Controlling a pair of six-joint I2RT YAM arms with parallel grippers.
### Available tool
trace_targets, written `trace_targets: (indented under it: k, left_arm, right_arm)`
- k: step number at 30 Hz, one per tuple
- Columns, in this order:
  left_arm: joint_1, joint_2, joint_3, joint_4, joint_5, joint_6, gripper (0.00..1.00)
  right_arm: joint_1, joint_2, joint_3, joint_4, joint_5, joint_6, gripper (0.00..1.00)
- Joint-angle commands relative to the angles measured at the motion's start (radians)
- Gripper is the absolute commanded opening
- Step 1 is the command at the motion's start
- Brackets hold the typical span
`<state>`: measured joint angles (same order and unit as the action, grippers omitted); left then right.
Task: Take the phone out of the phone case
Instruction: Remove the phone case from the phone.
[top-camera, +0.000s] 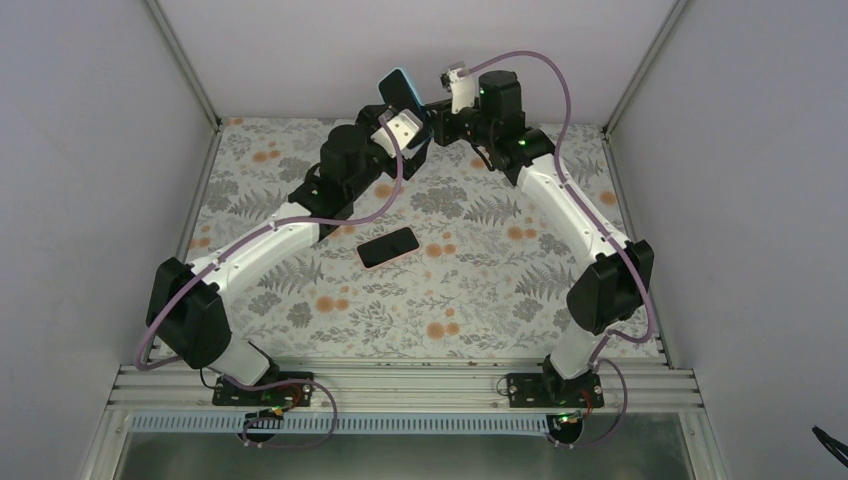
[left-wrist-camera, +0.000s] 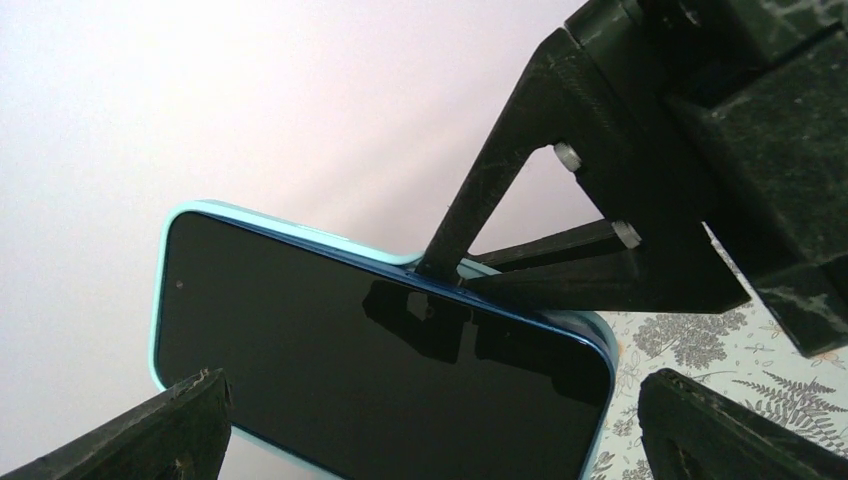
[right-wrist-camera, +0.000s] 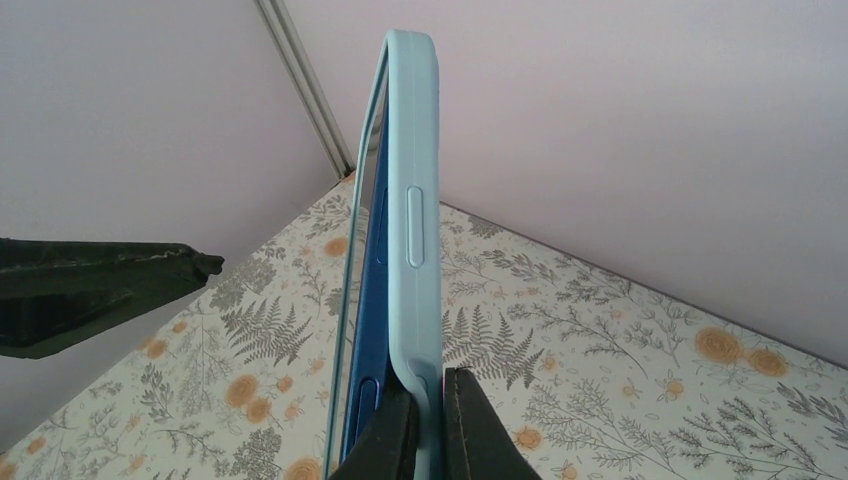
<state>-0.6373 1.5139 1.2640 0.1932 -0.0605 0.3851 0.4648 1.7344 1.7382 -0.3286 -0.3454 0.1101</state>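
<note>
A blue phone (left-wrist-camera: 380, 370) with a dark screen sits in a light-blue phone case (right-wrist-camera: 415, 150), held upright in the air at the back of the table. My right gripper (right-wrist-camera: 430, 400) is shut on the case's side wall, with one finger wedged between wall and phone (right-wrist-camera: 375, 300). That wall is peeled away from the phone's edge there. My left gripper (left-wrist-camera: 435, 410) is open, its fingers (left-wrist-camera: 180, 420) standing either side of the screen. From above, phone and case (top-camera: 403, 90) show between the two wrists.
A second flat black phone-like slab (top-camera: 388, 246) lies on the floral table mat (top-camera: 480, 290) in the middle. White enclosure walls and metal corner posts (top-camera: 185, 60) close in the back and sides.
</note>
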Motion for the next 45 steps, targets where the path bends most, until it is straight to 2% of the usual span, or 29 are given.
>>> trace_targets:
  k: [1, 39, 45]
  left_arm:
    - [-0.004, 0.002, 0.037, 0.017, -0.021, -0.008, 1.0]
    - [-0.004, 0.07, 0.099, -0.049, -0.047, -0.025, 1.0]
    - [-0.002, 0.069, 0.094, -0.015, -0.152, -0.031, 1.0]
  right_arm:
    - [0.011, -0.034, 0.007, 0.091, -0.008, 0.005, 0.03]
    - [0.021, -0.045, 0.017, 0.098, -0.018, 0.024, 0.03]
    - [0.022, -0.055, 0.007, 0.1, -0.019, 0.025, 0.03]
